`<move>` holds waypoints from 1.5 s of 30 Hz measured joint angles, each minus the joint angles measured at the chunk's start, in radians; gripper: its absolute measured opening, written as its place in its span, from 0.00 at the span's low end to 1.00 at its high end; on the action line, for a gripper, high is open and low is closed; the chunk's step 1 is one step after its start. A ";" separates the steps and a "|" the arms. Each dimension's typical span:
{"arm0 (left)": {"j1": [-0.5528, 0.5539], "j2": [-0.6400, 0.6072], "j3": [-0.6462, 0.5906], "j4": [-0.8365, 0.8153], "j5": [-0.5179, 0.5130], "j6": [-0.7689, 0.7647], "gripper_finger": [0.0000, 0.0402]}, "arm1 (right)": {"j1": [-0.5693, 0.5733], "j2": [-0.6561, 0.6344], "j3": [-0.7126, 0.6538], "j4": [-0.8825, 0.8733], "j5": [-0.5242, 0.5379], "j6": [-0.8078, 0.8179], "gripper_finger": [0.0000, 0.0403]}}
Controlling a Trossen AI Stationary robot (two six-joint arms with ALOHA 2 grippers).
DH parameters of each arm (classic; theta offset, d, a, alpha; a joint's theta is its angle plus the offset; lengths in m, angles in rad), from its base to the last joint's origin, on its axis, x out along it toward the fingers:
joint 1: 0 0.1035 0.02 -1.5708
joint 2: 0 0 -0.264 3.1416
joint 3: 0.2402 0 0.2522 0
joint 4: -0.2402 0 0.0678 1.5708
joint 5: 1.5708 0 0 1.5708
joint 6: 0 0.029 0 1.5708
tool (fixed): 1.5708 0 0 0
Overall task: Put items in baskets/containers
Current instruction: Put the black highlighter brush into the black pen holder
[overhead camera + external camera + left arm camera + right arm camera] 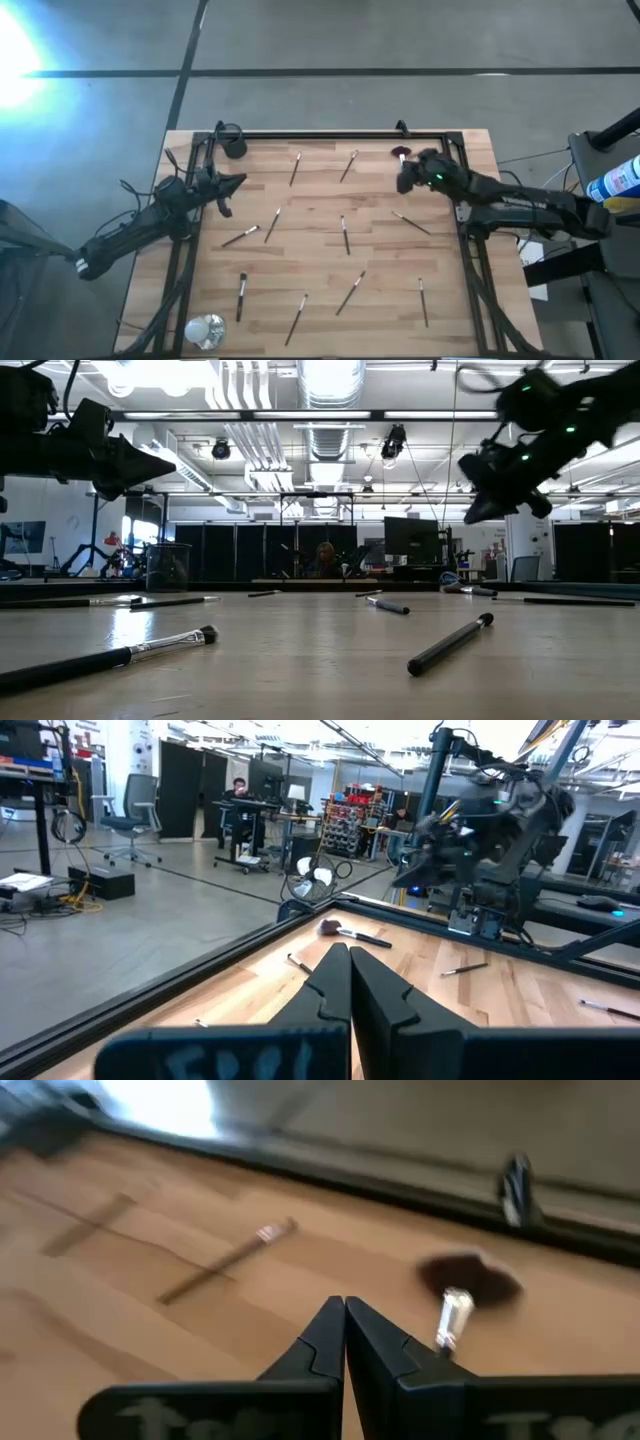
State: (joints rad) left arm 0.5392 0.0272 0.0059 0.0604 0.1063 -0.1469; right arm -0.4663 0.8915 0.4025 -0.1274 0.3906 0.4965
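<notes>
Brushes (344, 235) lie scattered across the desk (330, 300), cup (235, 148) upper left. I've both jaws clenched, empty; right gripper (404, 180) probably lining up on the fluffy brush (400, 153).

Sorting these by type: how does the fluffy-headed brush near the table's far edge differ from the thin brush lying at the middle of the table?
The fluffy brush has a wide, dark, puffed head; the thin brush ends in a tip barely wider than its handle. The fluffy brush lies by the far rail, next to the right end effector; the thin brush lies out in the open, away from both arms. Both lie flat on the wooden table, outside the black cup.
</notes>
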 joint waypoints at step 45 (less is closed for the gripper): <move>0.000 0.079 0.000 -0.001 0.008 -0.062 0.00 | -0.408 0.969 0.603 -0.257 -0.182 0.002 0.42</move>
State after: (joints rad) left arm 0.5392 0.1066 0.0059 0.0591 0.1146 -0.2085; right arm -0.8745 1.8606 1.0054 -0.3844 0.2085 0.4988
